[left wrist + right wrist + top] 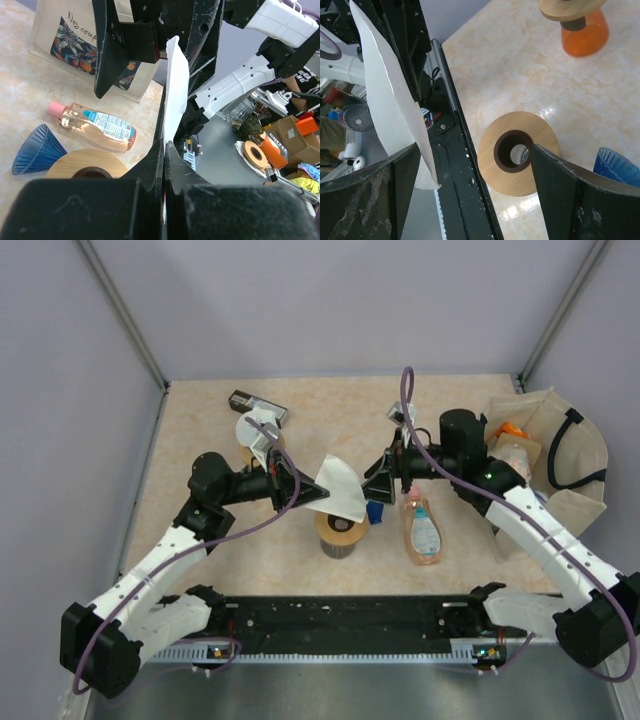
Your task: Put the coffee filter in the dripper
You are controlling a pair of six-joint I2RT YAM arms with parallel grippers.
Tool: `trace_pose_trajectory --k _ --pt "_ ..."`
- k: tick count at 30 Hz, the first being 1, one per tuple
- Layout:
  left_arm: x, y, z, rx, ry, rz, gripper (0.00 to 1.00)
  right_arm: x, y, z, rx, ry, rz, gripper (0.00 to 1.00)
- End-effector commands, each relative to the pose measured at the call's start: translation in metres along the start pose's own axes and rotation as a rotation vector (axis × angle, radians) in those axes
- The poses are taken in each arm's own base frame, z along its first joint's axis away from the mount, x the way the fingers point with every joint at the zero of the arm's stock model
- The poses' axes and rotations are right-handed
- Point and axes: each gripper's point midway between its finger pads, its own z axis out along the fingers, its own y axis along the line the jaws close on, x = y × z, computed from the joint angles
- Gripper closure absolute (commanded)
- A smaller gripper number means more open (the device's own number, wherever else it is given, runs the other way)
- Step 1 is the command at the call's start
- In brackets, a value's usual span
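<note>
Pinching the paper: the left gripper [305,490] is clamping fully closed on one edge of the white coffee filter [340,490] (in the left wrist view the sheet is squeezed right in the seam between the fingers).
Filter spot: it's being held up in the air, fanning out toward the right arm, just above and beside the wood-ringed dripper [340,530], not sitting in it.
Right gripper [377,480]: it's hovering with its fingers spread wide, gripping nothing, right next to the filter's free edge.
Dripper: it's standing upright mid-table [200,430], hole facing up.
Other stuff: a blue cone [375,512] is lying just right of the dripper, a pink-capped bottle [422,530] is lying flat beside that, and a tote bag [560,460] is sitting at the far right.
</note>
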Motion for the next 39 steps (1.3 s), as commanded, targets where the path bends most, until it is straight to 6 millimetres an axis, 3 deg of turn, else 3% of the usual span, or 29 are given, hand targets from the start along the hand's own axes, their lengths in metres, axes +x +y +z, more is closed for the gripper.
trace_pose_trajectory --k 1,11,16,23,25,27,28,30,31,34,37,39 --pt "-0.009 -0.008 0.002 0.041 -0.019 0.05 1.0 -0.014 0.014 0.007 -0.11 -0.04 -0.016 0.12" --pt "-0.013 -0.006 0.006 0.051 -0.034 0.053 1.0 0.001 0.034 0.028 -0.227 0.012 -0.028 0.34" --pt "-0.013 -0.005 0.005 0.051 -0.039 0.055 1.0 -0.003 0.04 0.029 -0.268 -0.015 -0.023 0.56" --pt "-0.012 -0.001 0.005 0.028 -0.049 0.05 1.0 -0.017 0.048 0.028 -0.285 -0.059 -0.038 0.99" --pt "-0.014 0.003 0.005 -0.004 -0.053 0.042 0.82 -0.021 0.043 0.028 -0.244 -0.072 -0.036 1.0" --pt "-0.015 0.01 0.004 -0.054 -0.057 0.031 0.41 -0.024 0.032 0.028 -0.155 -0.073 -0.031 1.0" --pt "-0.017 0.011 0.003 -0.079 -0.058 0.029 0.31 -0.025 0.021 0.027 -0.08 -0.072 -0.024 1.0" --pt "-0.022 0.015 0.0 -0.128 -0.08 0.042 0.2 -0.033 -0.002 0.025 0.07 -0.083 -0.028 1.0" --pt "-0.026 0.016 -0.002 -0.15 -0.097 0.049 0.01 -0.034 -0.014 0.023 0.156 -0.088 -0.025 1.0" --pt "-0.041 0.037 -0.012 -0.329 -0.169 0.023 0.01 -0.045 -0.041 0.014 0.376 -0.111 -0.061 1.0" --pt "-0.05 0.076 -0.04 -0.655 -0.21 -0.062 0.01 -0.056 -0.068 -0.004 0.667 -0.119 -0.143 1.0" --pt "-0.061 0.084 -0.049 -0.742 -0.225 -0.049 0.01 -0.055 -0.083 -0.014 0.834 -0.085 -0.18 1.0"
